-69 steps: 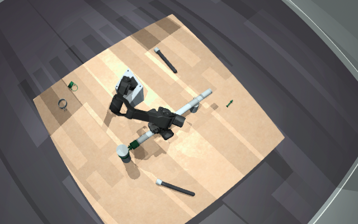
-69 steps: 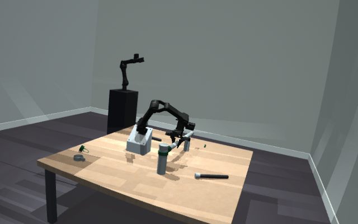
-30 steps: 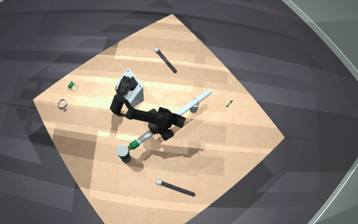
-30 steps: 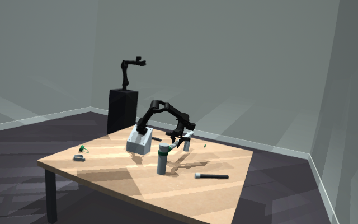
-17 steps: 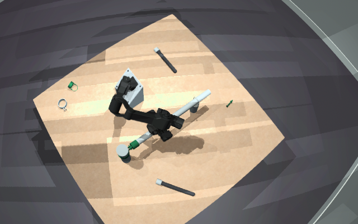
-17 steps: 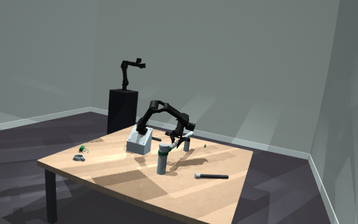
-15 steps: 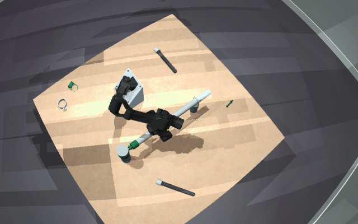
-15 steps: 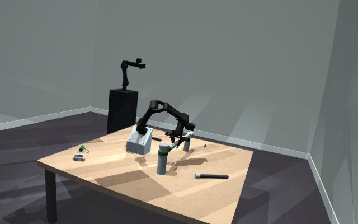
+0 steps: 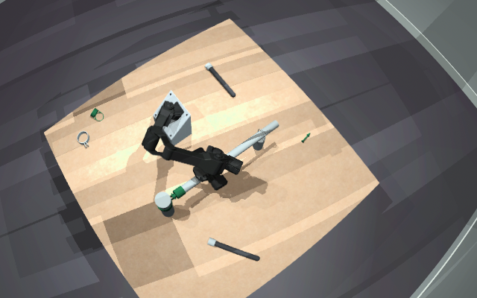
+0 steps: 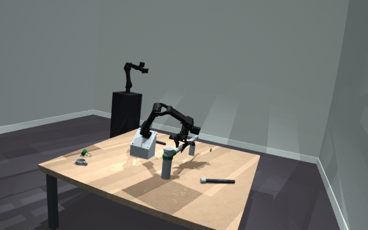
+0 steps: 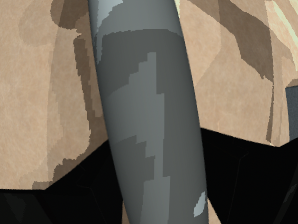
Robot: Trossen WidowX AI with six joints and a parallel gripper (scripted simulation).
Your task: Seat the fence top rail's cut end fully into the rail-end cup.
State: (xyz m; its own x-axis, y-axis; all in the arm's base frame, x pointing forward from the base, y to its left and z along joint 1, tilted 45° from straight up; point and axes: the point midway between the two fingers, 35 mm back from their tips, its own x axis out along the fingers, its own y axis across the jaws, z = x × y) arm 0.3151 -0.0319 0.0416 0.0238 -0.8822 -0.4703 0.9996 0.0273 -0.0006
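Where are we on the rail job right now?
Done: rail runs through the loop cap, and its end sits at the green rail-end cup on the big post.
In hand: gripper clamps the rail.
Left: confirm full seating, then release and back off.
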